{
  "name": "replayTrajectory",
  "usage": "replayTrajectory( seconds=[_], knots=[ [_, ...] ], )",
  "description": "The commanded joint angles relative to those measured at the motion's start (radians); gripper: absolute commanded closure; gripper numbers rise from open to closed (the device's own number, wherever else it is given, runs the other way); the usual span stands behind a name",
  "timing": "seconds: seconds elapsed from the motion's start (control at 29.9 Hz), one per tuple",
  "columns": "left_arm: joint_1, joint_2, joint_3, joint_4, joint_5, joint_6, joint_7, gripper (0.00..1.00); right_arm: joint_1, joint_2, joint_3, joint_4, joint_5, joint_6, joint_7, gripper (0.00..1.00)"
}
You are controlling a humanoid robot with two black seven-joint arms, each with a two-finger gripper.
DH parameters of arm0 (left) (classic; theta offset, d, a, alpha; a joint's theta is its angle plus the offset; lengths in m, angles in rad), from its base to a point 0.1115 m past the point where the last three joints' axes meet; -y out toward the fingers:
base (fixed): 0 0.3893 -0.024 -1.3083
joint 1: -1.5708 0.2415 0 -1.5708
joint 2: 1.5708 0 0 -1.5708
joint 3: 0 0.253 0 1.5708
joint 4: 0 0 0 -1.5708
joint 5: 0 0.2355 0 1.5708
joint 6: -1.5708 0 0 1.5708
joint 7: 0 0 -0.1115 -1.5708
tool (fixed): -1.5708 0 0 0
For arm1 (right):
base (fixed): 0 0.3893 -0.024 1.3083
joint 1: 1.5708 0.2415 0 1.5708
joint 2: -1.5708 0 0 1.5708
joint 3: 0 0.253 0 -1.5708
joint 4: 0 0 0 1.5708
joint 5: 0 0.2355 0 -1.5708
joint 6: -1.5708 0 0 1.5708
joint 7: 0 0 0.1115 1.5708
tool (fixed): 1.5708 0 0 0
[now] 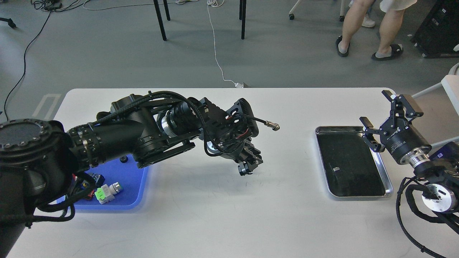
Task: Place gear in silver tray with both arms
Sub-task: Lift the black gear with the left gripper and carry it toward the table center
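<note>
The silver tray (353, 128) lies on the right of the white table, with a dark floor and a small bright speck on it. My left arm reaches from the left across the table. Its gripper (249, 167) points down just above the table's middle, well left of the silver tray. It is dark, so I cannot tell its fingers apart or see anything held. My right gripper (375, 106) is open and empty, over the silver tray's far right corner. A small black round part (124, 158) peeks out under my left arm in the blue tray (134, 186). I cannot tell if it is the gear.
My left arm hides most of the blue tray, where a green-and-white switch (106, 191) shows. A person's legs (362, 32) stand on the floor beyond the table. A white chair (451, 87) stands past the table's right edge.
</note>
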Motion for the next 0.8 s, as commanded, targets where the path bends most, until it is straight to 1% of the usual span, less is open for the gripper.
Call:
replayTrajectory(
  seconds=[0.0, 0.07, 0.43, 0.77],
  knots=[
    [-0.019, -0.020, 0.053, 0.073, -0.002, 0.000, 0.000, 0.79, 0.000, -0.004, -0.001, 0.000, 0.002, 0.000, 0.000, 0.01],
    [-0.030, -0.020, 0.081, 0.090, -0.009, 0.000, 0.000, 0.79, 0.000, -0.004, -0.001, 0.002, 0.002, 0.000, 0.000, 0.01],
    [-0.041, -0.020, 0.107, 0.081, -0.006, 0.000, 0.000, 0.78, -0.002, -0.004, -0.001, 0.002, 0.002, 0.000, 0.000, 0.01],
    [-0.029, -0.020, 0.107, -0.030, -0.006, 0.000, 0.000, 0.78, -0.003, -0.004, -0.001, 0.000, 0.001, 0.000, 0.000, 0.01]
  ],
)
